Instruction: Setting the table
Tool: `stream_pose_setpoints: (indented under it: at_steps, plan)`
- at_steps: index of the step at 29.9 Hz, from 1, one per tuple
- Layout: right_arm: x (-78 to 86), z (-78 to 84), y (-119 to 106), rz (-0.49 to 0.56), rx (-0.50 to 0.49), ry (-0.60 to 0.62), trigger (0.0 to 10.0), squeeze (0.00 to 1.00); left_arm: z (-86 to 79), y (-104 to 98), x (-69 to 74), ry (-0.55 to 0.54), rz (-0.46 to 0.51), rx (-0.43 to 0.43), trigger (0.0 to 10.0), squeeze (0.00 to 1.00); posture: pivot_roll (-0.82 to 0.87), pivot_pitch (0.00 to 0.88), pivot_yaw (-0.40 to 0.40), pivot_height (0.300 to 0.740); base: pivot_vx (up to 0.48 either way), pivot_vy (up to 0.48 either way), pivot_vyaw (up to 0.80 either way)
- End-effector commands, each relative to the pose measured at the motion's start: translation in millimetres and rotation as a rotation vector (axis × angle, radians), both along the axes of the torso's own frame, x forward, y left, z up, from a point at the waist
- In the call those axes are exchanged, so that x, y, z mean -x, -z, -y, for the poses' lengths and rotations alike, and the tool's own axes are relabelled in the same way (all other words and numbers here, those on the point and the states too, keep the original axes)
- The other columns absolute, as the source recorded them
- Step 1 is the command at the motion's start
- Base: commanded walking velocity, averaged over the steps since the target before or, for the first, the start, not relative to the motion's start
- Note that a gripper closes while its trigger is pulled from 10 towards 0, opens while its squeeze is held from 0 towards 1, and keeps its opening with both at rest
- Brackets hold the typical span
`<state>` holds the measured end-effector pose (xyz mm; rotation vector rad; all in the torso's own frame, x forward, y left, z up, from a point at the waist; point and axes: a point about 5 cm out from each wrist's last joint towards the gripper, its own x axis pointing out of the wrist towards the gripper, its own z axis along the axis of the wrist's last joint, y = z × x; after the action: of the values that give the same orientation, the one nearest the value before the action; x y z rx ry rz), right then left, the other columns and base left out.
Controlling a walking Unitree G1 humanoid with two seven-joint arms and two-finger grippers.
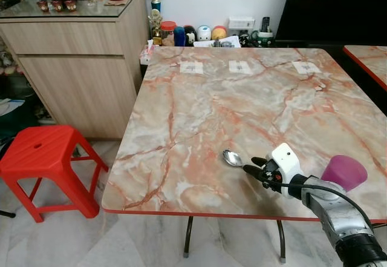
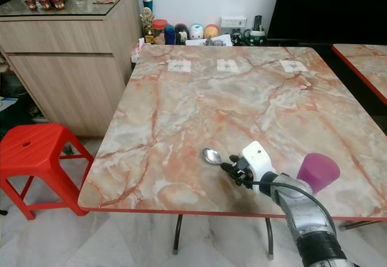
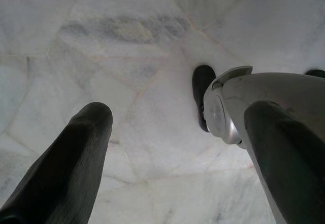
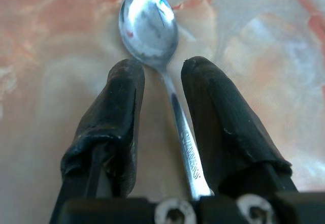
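Note:
A metal spoon [image 1: 232,157] lies on the marble table [image 1: 242,97] near its front edge, bowl pointing left. My right gripper [image 1: 254,165] sits low over the spoon's handle. In the right wrist view the handle [image 4: 177,117] runs between the two black fingers [image 4: 114,112], close against one of them, with a gap to the other; the gripper [image 4: 162,66] is open. An upright purple cup [image 1: 343,172] stands on the table just right of that arm. My left gripper [image 3: 180,115] hangs open over the pale floor.
A red plastic stool [image 1: 42,152] stands left of the table, in front of a wooden cabinet [image 1: 78,55]. Jars and small figures [image 1: 193,34] line the wall behind the table's far edge. A second marble table [image 1: 369,58] is at the right.

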<state>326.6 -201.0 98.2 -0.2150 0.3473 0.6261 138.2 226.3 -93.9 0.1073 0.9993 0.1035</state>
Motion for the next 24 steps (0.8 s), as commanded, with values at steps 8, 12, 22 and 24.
stream_pose_setpoints:
  at_steps: [8,12,22,24]
  plan:
    - [-3.4,6.9,1,-0.018,0.009,0.037,10.0,0.75,-2.7,2,5.7,0.018,-0.031,-0.002,10.0,0.0,0.02,0.057,0.02,0.74,0.0,0.0,0.0]
    - [-7.9,1.4,-3,-0.001,0.006,0.027,10.0,0.0,-2.5,2,5.9,0.021,-0.032,-0.001,10.0,0.0,0.02,0.057,0.02,0.74,0.0,0.0,0.0]
    - [-13.0,-0.5,-3,-0.014,0.034,-0.007,10.0,0.0,3.2,5,12.6,0.019,-0.045,0.009,10.0,0.0,0.03,0.071,0.017,0.74,0.0,0.0,0.0]
    - [-13.6,-0.3,-3,-0.019,0.035,-0.008,10.0,0.0,3.8,6,13.9,0.016,-0.049,0.011,10.0,0.0,0.03,0.071,0.017,0.74,0.0,0.0,0.0]
